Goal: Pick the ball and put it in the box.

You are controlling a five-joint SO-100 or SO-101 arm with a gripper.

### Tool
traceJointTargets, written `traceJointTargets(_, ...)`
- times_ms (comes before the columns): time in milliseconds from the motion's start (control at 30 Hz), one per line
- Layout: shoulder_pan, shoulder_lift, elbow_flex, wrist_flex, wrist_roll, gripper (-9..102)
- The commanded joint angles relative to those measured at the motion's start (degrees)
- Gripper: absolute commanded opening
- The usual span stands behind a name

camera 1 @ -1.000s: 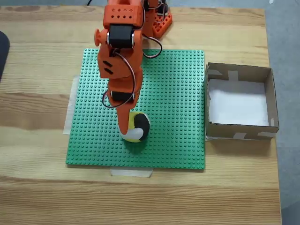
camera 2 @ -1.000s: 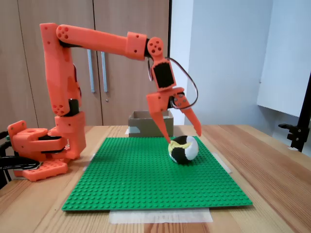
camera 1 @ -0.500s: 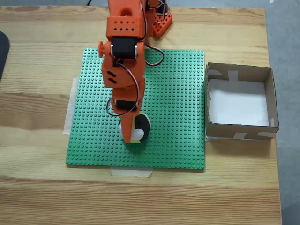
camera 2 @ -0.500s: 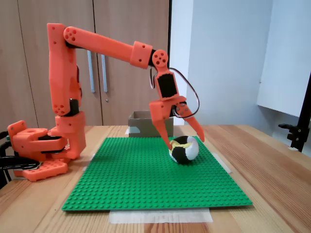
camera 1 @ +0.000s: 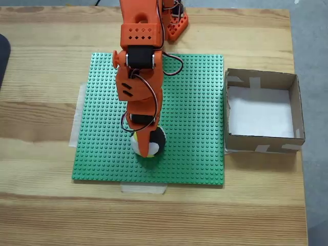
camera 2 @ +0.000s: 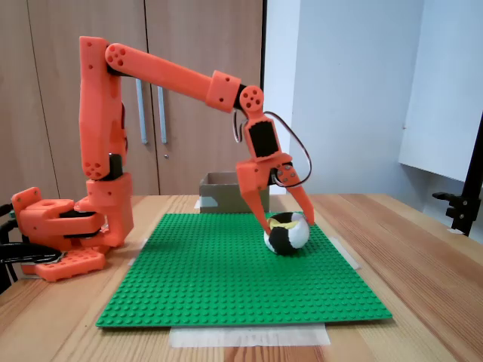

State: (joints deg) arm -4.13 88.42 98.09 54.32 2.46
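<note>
The ball (camera 1: 160,138) is small with yellow, black and white patches and rests on the green studded baseplate (camera 1: 195,102) near its front middle. In the side fixed view the ball (camera 2: 288,238) sits on the plate, and the orange gripper (camera 2: 288,223) is open, one finger down on each side of the ball's upper half. From above, the gripper (camera 1: 147,146) covers much of the ball. The box (camera 1: 261,144), brown cardboard with a white bottom, stands open-topped beside the plate's right edge. In the side view, the box (camera 2: 220,192) is behind the arm.
The arm's orange base (camera 2: 60,235) sits at the plate's far end (camera 1: 174,23). A dark object (camera 1: 2,56) pokes in at the left table edge. A black stand (camera 2: 468,197) is at the right. The table edge (camera 1: 303,179) runs close behind the box.
The arm reached further out and lowered the gripper, so its fingers moved from above the ball to either side of it. Ball and box stayed put.
</note>
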Motion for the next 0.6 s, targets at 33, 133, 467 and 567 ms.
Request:
traceJointTargets(33, -0.09, 0.18, -0.70, -1.67, 0.62, 34)
traceJointTargets(133, -0.09, 0.18, 0.09, -2.72, 0.97, 31)
traceJointTargets(467, 0.00, 0.18, 3.16, -5.63, 0.79, 25)
traceJointTargets(567, 0.00, 0.18, 3.60, -6.15, 0.53, 24)
